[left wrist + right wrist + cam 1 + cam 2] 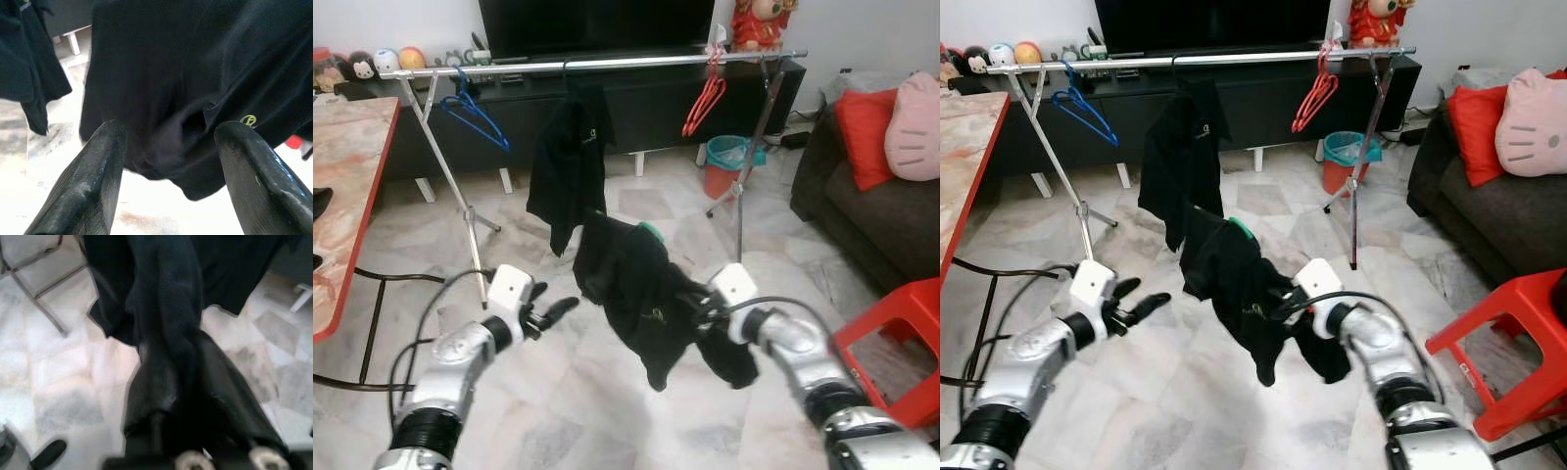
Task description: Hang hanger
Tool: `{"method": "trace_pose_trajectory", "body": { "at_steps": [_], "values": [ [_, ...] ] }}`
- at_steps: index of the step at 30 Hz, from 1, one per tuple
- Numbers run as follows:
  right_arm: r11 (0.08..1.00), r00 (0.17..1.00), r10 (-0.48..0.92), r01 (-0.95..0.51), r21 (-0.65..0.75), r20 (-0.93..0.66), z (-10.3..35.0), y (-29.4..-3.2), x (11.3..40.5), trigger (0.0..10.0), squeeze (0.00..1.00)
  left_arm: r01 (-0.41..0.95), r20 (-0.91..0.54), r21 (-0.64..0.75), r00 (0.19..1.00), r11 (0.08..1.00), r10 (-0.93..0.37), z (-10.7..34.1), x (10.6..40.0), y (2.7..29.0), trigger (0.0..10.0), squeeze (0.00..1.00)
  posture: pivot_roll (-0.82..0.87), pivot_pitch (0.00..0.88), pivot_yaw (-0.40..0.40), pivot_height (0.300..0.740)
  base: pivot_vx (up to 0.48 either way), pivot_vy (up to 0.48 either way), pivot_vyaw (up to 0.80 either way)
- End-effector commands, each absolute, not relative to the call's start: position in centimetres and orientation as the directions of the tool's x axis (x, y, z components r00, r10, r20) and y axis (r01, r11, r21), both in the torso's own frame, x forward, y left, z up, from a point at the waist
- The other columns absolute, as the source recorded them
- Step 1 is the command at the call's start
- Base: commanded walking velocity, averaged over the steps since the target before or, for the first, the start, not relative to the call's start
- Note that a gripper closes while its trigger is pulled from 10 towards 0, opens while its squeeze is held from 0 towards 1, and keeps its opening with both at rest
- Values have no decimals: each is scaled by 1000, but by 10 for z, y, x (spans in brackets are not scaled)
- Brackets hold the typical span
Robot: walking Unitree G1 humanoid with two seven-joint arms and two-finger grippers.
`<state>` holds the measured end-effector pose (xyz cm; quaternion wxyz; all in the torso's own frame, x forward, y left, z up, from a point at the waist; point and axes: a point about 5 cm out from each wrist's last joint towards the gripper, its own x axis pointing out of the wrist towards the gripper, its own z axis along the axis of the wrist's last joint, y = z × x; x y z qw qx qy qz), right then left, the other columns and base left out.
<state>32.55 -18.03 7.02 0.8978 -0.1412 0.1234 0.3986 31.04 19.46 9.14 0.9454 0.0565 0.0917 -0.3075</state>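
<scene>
**Right gripper holds a limp shirt on a hanger**

The right gripper (703,311) is clamped on the black shirt (636,284), held above the floor, short of the rail (607,63). The left gripper (553,311) waits spread beside it. The cloth looks light and floppy; the green hanger (651,231) is the firmer hold. Its long axis hangs downward.

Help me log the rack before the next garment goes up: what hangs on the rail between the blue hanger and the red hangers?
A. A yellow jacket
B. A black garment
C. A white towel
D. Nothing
B: a black garment hangs from the rail, with the blue hanger on one side and the red hangers on the other.
</scene>
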Motion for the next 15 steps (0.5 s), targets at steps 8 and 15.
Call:
{"method": "trace_pose_trajectory", "body": {
  "at_steps": [8, 15],
  "values": [
    [329, 297, 853, -944, 1, -429, 80, -195, 311, 10000, 0, 785, -248, 15, 603, 619, -758, 115, 295, 190, 10000, 0, 58, 0, -46, 740, 0, 0, 0],
    [223, 158, 900, -967, 119, -407, 89, -207, 305, 10000, 0, 878, -285, -66, 438, 474, -852, 128, 278, 186, 10000, 0, 66, 0, -65, 740, 0, 0, 0]
  ]
}}
